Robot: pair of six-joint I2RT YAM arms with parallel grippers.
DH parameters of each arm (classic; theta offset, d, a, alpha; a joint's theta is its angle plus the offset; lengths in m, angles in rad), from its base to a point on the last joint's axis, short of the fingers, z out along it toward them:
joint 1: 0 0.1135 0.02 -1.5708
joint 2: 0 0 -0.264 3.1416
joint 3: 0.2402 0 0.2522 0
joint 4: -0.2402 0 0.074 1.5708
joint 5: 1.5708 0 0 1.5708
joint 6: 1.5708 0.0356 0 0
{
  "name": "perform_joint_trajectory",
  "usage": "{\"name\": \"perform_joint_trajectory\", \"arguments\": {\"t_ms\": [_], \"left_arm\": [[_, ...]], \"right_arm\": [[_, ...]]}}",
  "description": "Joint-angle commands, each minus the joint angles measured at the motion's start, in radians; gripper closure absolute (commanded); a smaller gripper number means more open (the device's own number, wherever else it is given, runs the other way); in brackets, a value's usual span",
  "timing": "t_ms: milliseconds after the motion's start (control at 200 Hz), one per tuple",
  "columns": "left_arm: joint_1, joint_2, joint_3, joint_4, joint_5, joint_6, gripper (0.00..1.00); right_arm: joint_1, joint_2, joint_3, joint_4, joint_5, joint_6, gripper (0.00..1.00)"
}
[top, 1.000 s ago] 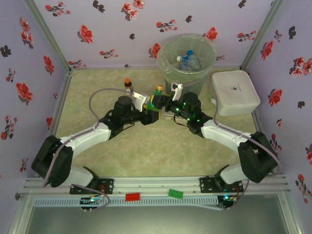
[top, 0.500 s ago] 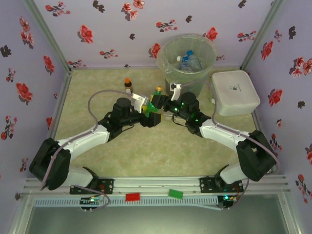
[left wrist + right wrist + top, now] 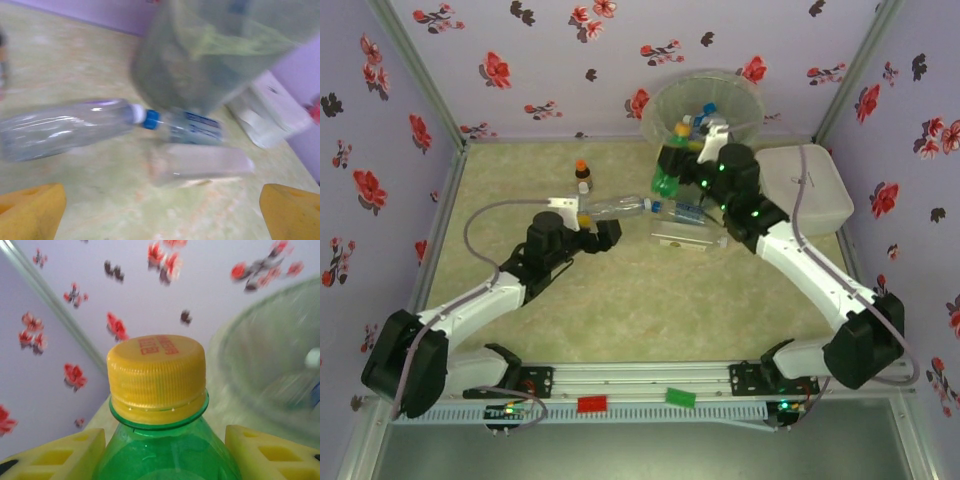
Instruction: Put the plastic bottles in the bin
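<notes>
Green table. At its far edge, bin with bottles already inside, white lidded box just beside. At the bin's near rim, right gripper, clamped on a yellow-capped green bottle. Lower left, left gripper, spread wide, empty, near a clear bottle lying end to end with a blue-labelled bottle. Clear flat container just beside. Further left, small brown bottle, standing.
</notes>
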Motion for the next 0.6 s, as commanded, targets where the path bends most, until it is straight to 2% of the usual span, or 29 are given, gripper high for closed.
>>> {"name": "perform_joint_trajectory", "arguments": {"t_ms": [0,325,595], "left_arm": [[0.033,-0.017,-0.037,-0.004,-0.157,-0.113,0.00],[0.037,-0.030,-0.066,-0.036,-0.152,-0.103,0.00],[0.037,-0.072,-0.088,-0.063,-0.149,-0.098,0.00]], "right_arm": [[-0.053,0.057,0.134,-0.027,0.031,-0.074,0.62],[-0.186,0.302,0.434,-0.033,0.053,-0.078,0.61],[-0.202,0.519,0.623,-0.092,0.020,-0.014,0.61]]}}
